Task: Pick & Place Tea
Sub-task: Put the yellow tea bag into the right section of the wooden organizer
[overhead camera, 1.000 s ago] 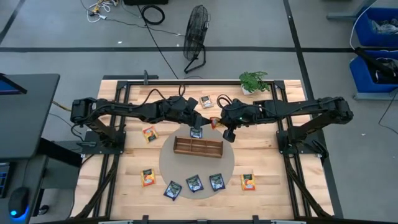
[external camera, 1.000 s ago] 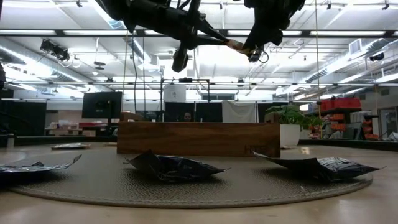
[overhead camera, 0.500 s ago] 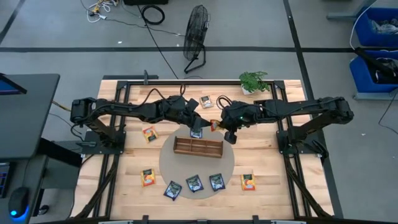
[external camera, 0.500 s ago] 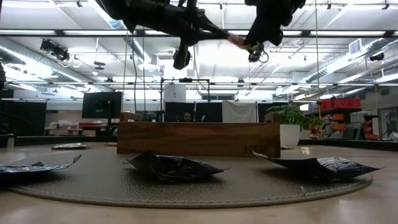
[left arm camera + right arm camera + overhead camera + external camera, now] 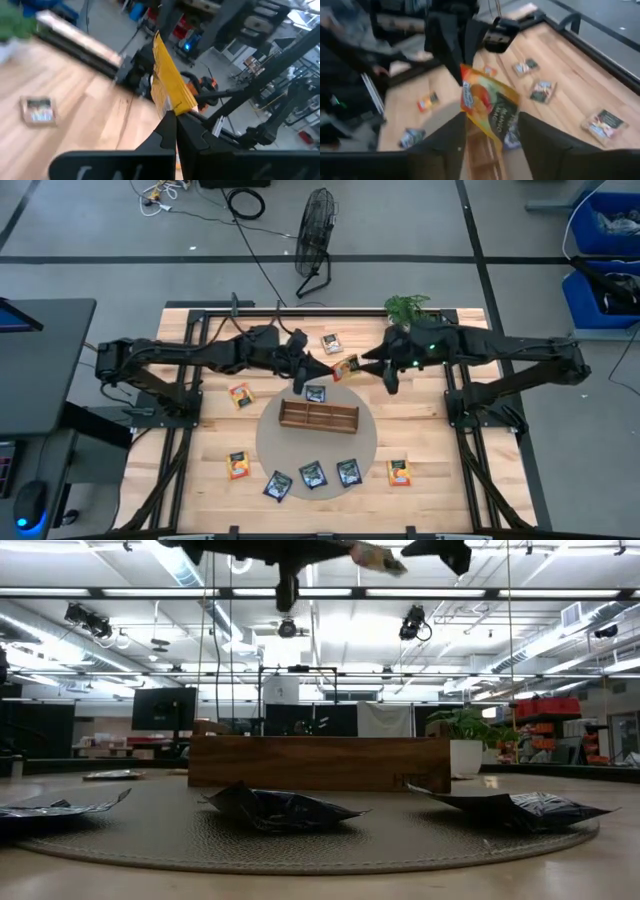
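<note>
The orange tea packet (image 5: 346,367) is held in the air, clamped by one edge between the closed fingers of the left gripper (image 5: 325,370). In the left wrist view the packet (image 5: 167,85) stands edge-on directly ahead of the pinched fingertips (image 5: 167,122). The right gripper (image 5: 385,370) sits just beyond the packet's free edge, its jaws standing apart with the packet (image 5: 487,110) between them but not gripped.

The wooden compartment tray (image 5: 318,416) lies below and slightly toward the table front from the left gripper, on a round mat (image 5: 268,442). A dark blue packet (image 5: 315,393) lies just behind the tray. Further packets lie flat on the table: a white-and-brown one (image 5: 331,343) beyond the left gripper, an orange one (image 5: 240,395) near the left arm, and a row of orange and dark blue ones (image 5: 312,473) in front of the tray.

Step in hand, as judged: a hand-over between the grippers, with the left now carrying the packet and the right released.

Next move calls for: keeping the grippers together in the air and handing the packet back to the right gripper. Risk: an edge grip lets the packet swing or slip.
</note>
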You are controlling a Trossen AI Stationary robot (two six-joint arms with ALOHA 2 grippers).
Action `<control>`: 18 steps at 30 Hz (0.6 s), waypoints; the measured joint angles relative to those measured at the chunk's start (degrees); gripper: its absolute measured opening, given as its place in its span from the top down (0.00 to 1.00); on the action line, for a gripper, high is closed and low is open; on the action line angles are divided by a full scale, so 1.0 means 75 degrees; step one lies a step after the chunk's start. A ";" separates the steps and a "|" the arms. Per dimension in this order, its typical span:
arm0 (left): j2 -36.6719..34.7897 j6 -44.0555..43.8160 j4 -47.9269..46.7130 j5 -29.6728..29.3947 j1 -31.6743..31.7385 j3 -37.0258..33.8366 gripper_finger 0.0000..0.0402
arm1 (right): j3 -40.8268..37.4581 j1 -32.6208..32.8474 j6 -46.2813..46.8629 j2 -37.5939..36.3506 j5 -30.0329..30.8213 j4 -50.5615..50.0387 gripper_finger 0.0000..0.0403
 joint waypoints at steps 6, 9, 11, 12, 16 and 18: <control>-0.0380 0.0657 0.0125 -0.0084 -0.0001 -0.0002 1.00 | 0.0003 -0.0241 0.0242 -0.0362 -0.0255 0.0371 0.37; -0.0535 0.0764 0.0157 -0.0299 -0.0006 -0.0001 1.00 | 0.0003 -0.0306 0.0229 -0.0362 -0.0361 0.0399 0.37; -0.0592 0.0790 0.0281 -0.0341 -0.0001 -0.0002 1.00 | 0.0003 -0.0342 0.0225 -0.0308 -0.0500 0.0611 0.38; -0.0612 0.0793 0.0362 -0.0358 -0.0001 -0.0002 1.00 | 0.0004 -0.0347 0.0225 -0.0259 -0.0543 0.0779 0.38; -0.0612 0.0845 0.0574 -0.0360 -0.0001 0.0001 1.00 | 0.0003 -0.0412 0.0223 -0.0053 -0.0780 0.1443 0.41; -0.0612 0.0845 0.0618 -0.0358 -0.0006 0.0001 1.00 | 0.0003 -0.0461 0.0240 0.0010 -0.0906 0.1712 0.42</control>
